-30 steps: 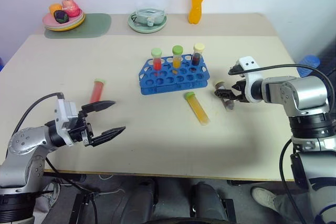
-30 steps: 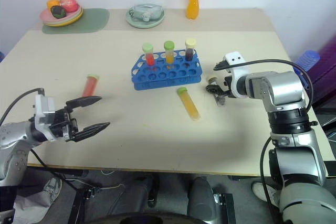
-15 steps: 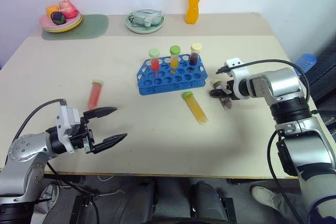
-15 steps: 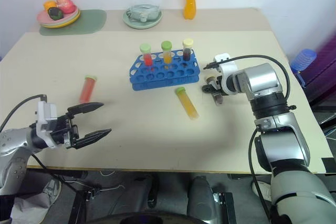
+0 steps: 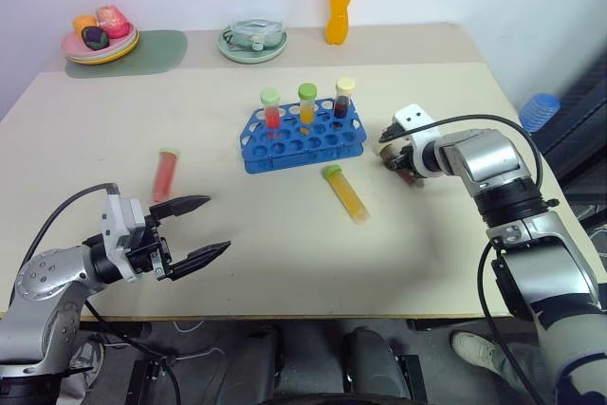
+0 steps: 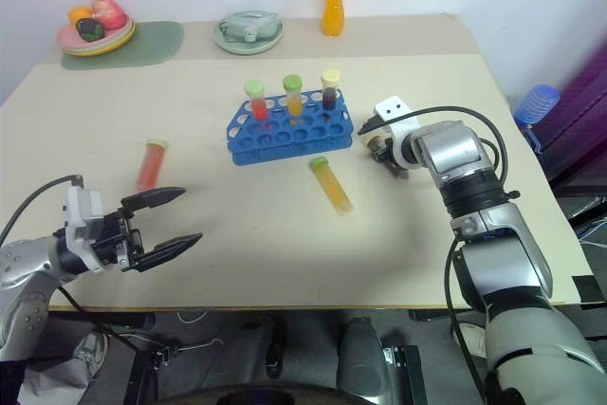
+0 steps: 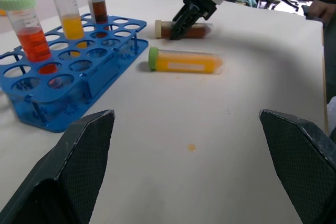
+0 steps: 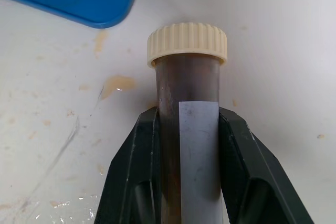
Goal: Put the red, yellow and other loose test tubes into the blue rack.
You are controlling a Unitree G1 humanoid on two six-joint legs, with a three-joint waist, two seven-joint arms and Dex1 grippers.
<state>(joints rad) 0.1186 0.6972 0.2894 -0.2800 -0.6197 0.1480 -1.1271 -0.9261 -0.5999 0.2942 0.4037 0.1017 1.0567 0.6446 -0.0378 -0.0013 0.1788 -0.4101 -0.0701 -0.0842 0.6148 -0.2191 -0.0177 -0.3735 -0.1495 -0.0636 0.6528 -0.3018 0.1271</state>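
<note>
The blue rack (image 5: 302,155) stands mid-table with three capped tubes upright in its back row. A loose red tube (image 5: 165,173) lies to its left, and a loose yellow tube (image 5: 345,194) lies just in front of it. Right of the rack, a dark brown tube with a cream cap (image 8: 187,77) lies on the table. My right gripper (image 5: 400,153) is shut on it, its fingers (image 8: 137,171) pressing both sides. My left gripper (image 5: 196,228) hovers open and empty near the table's front left, short of the red tube.
At the table's far edge stand a tall orange drink bottle (image 5: 338,7), a pale green dish (image 5: 251,43), and a plate of fruit (image 5: 99,41) on a green mat (image 5: 159,50). A blue object (image 5: 538,111) sits beyond the right edge.
My right gripper's fingers have gone from open around the dark brown tube to shut on it. The left arm has kept still. The camera view has shifted.
</note>
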